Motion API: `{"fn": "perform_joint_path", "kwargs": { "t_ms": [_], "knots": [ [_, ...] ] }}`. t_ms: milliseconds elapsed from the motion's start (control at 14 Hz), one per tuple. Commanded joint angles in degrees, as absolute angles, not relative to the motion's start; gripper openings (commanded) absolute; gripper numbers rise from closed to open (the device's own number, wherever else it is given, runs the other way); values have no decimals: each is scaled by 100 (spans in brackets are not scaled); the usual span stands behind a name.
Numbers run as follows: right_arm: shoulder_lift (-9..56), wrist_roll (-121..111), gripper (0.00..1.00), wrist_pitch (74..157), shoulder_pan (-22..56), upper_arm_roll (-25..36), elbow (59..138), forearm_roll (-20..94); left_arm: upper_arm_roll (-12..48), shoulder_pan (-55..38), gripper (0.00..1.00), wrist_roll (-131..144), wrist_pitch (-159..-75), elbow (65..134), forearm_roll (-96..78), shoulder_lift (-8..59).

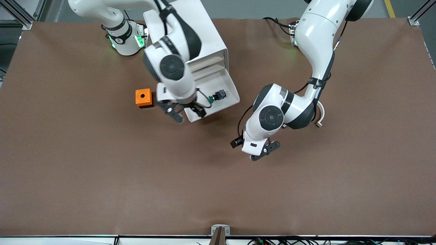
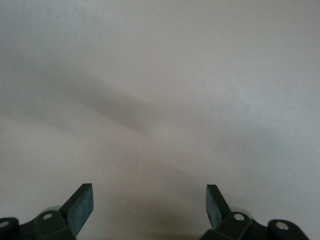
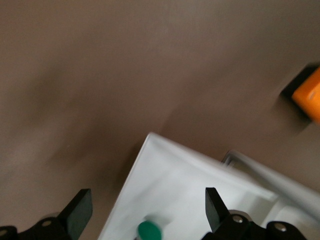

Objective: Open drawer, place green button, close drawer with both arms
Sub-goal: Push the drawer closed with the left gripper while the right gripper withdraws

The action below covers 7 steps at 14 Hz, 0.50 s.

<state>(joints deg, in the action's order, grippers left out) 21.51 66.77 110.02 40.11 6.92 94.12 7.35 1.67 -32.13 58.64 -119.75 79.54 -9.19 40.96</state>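
1. Your button (image 1: 216, 96) lies inside the drawer (image 1: 229, 86), green cap turned toward the right arm's end of the table, black body toward the left arm's end. In the right wrist view you see its green cap (image 3: 149, 230) on the white drawer floor (image 3: 170, 195).
2. The drawer is pulled out of the white cabinet (image 1: 201, 34) toward the front camera, and the button rests in it toward its front wall. No finger touches the button.
3. Your right gripper (image 1: 187, 113) hangs over the drawer's front corner, the one toward the right arm's end of the table. Its fingers (image 3: 80, 210) are spread wide and hold nothing; the green cap shows between them in the right wrist view.
4. The orange box (image 1: 143, 97) sits on the table just beside the drawer, toward the right arm's end, close to the right gripper. You catch its corner (image 3: 307, 95) in the right wrist view too.
5. Your left gripper (image 1: 264, 152) waits over bare brown table (image 1: 102, 177), well apart from the drawer, toward the left arm's end. Its fingers (image 2: 80, 206) stand wide and empty, with only the table surface showing between them.
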Motion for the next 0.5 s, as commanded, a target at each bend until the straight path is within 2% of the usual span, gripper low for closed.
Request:
{"fn": "perform_joint_path", "kwargs": {
  "t_ms": [0,429],
  "knots": [
    [1662,4710,100,10321,3132,598,9483,563,149,-3453,99,6239,-12225,8560,-773,3762],
    [985,1392,100,9177,1338,598,9519,132,149,-3910,99,6293,-12428,8710,-782,3806]
  ]
}}
